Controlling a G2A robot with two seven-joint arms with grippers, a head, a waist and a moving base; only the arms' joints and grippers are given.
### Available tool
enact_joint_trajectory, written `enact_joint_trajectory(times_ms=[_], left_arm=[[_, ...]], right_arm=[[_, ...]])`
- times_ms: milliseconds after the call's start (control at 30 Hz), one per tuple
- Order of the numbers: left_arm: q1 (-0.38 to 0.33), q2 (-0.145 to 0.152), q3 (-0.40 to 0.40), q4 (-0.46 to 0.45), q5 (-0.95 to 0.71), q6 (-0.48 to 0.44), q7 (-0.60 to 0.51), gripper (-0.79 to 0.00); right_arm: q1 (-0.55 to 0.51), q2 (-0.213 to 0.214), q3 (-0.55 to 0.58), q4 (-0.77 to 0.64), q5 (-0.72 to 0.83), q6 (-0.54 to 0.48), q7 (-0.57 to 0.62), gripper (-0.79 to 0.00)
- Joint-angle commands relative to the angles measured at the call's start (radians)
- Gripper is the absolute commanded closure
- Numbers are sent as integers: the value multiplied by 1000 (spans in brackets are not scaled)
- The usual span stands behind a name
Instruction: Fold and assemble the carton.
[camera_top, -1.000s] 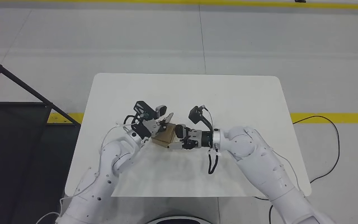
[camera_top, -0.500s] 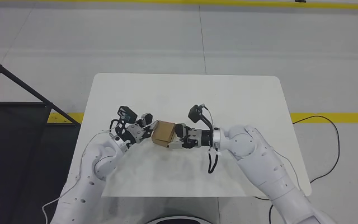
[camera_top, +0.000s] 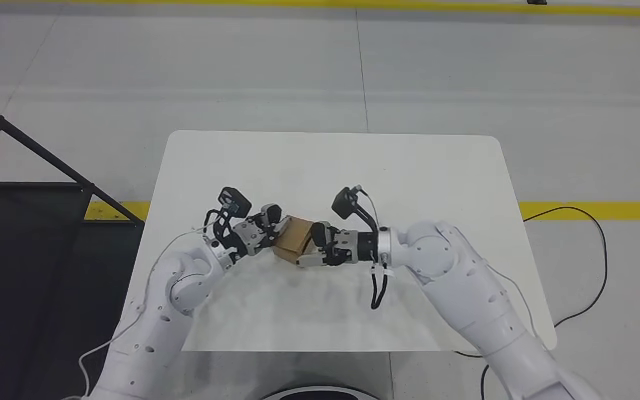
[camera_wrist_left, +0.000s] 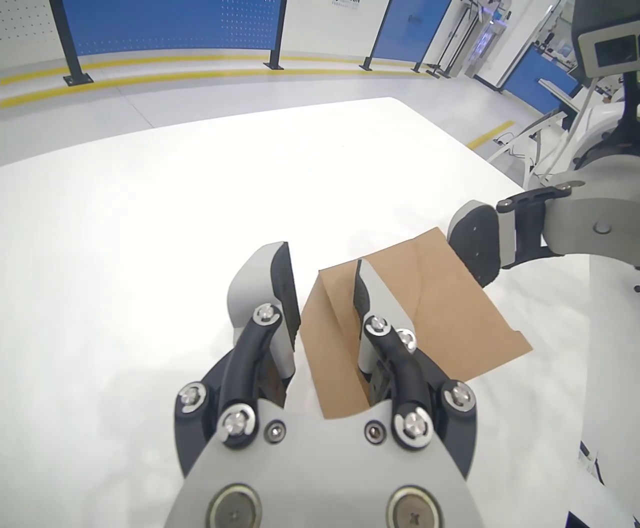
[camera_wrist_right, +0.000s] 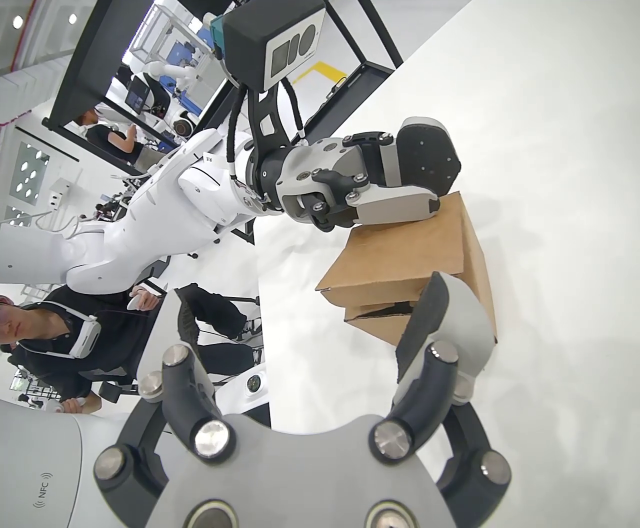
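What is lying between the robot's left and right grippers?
The brown cardboard carton on the white table, with the left gripper and right gripper at opposite ends, as the top view shows.

The left gripper is straddling the near edge of the brown carton, fingers parted, one lying on top. The carton is sitting on the white table, and the right gripper is resting a black pad right at its far corner.

Matt brown cardboard carton, smooth white table, dull black textured pads on the left pincer.
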Motion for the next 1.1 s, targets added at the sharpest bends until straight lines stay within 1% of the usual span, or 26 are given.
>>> enact_joint_trajectory(times_ms=[0, 1067], left_arm=[[-1, 0, 4, 0, 2, 0, 1, -360], [-3, 11, 28, -8, 15, 2, 17, -351]], right_arm=[[2, -1, -2, 2, 3, 2, 2, -785], [18, -10, -28, 43, -3, -19, 16, -785]])
